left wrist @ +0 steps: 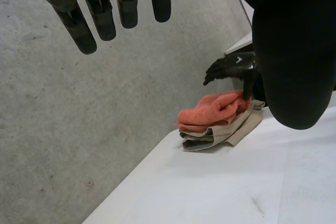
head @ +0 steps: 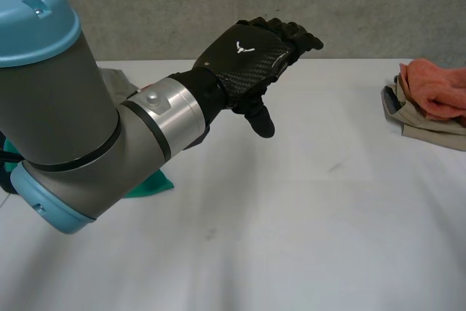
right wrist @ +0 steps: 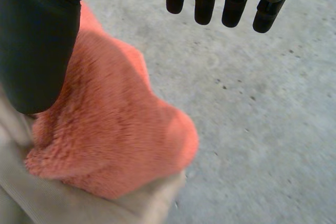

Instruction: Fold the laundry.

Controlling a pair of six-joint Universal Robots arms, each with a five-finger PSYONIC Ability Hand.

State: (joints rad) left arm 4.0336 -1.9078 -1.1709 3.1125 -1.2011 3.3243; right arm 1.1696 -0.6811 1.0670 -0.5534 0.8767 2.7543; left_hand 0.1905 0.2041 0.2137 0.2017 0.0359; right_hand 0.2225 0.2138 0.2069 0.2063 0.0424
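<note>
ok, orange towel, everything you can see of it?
The orange towel is fluffy, terry-like cloth, bunched in a loose heap, not folded flat. It lies on a folded beige cloth at the right edge of the white table. The right hand, fingers straight, hangs just above it; whether it touches can't be told.

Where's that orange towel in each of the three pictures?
Head view: orange towel at the table's right side, on a folded beige cloth.
Left wrist view: orange towel at the table's edge, near the right hand.
Right wrist view: orange towel beside the right hand's thumb.
Shared landmark: the folded beige cloth beneath it.
</note>
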